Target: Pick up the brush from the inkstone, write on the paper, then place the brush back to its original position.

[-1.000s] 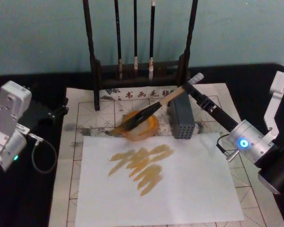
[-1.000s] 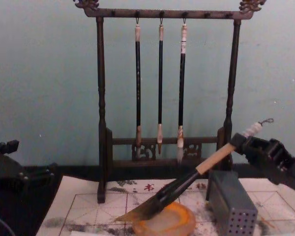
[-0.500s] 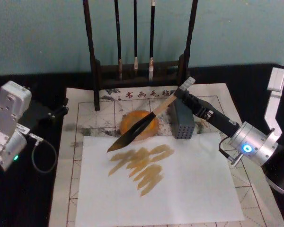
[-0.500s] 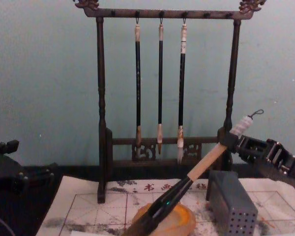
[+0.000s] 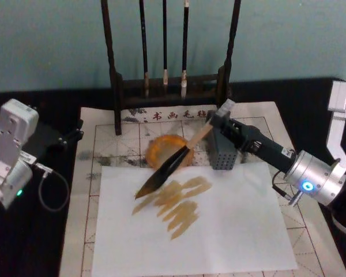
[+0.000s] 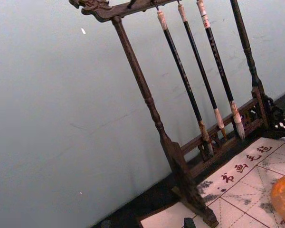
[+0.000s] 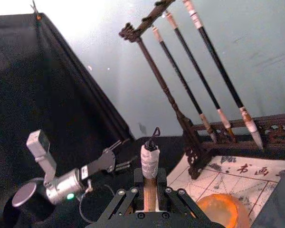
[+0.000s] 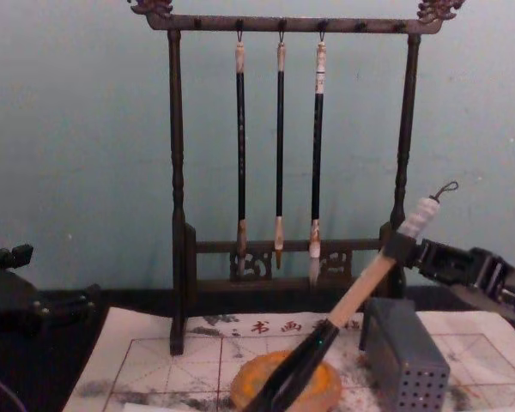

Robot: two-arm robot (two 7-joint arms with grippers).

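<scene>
Clamping the right gripper (image 5: 218,119) on the brush (image 5: 176,160) just below its white end; holding the brush tilted, handle crossing above the inkstone (image 5: 154,151), bristle tip lying low over the white sheet (image 5: 236,231) beside the brown strokes (image 5: 181,210); contact with the sheet not discernible. Covering the middle of the red-grid paper (image 5: 83,196) with that sheet; resting the left gripper (image 5: 66,138) at the left of the bench (image 5: 29,248).

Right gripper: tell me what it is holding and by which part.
The right gripper is shut on the brush, gripping the upper end of its tan handle just below the white cap. The left gripper is parked at the left.
</scene>
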